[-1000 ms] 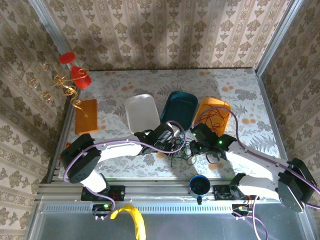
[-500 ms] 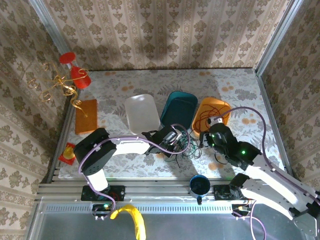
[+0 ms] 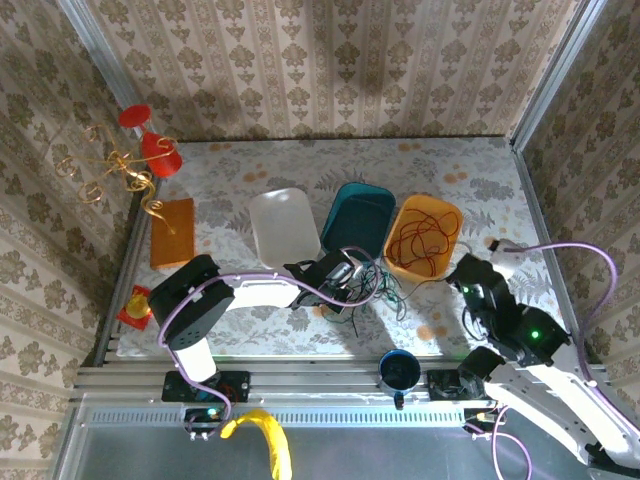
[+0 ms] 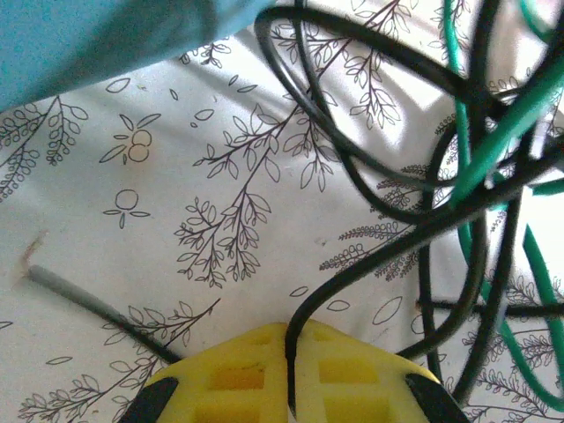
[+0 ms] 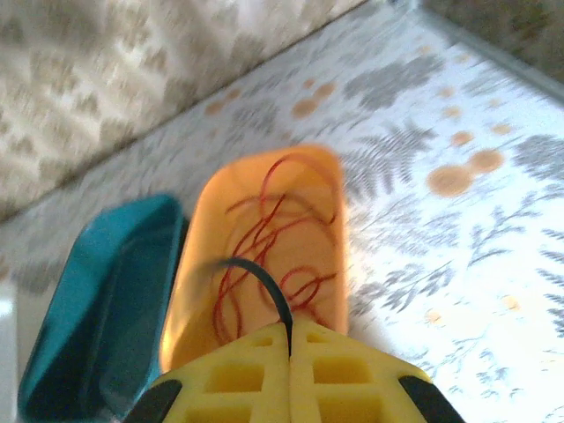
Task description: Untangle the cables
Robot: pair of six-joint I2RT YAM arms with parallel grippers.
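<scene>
A tangle of black and green cables (image 3: 375, 288) lies on the tablecloth in front of the teal tray (image 3: 358, 215). My left gripper (image 3: 345, 276) sits at the tangle's left edge. In the left wrist view its yellow pads (image 4: 238, 370) are shut on a black cable (image 4: 370, 256), and a green cable (image 4: 498, 132) crosses the black loops at the right. A red cable (image 3: 424, 240) lies coiled in the orange tray (image 3: 444, 212). My right gripper (image 3: 460, 270) is raised to the right of that tray. Its pads (image 5: 352, 370) are shut on a thin black cable (image 5: 264, 282) above the red cable (image 5: 273, 233).
A white tray (image 3: 285, 225) stands left of the teal one. An orange mat (image 3: 172, 232) and a red-and-gold ornament (image 3: 140, 155) are at the far left. A dark blue cup (image 3: 398, 370) sits on the front rail. A metal frame post (image 3: 535, 90) borders the right side.
My right arm has swung from the tangle back to the right and lifted, past the orange tray. My left gripper has stayed at the tangle and closed on the black cable.
</scene>
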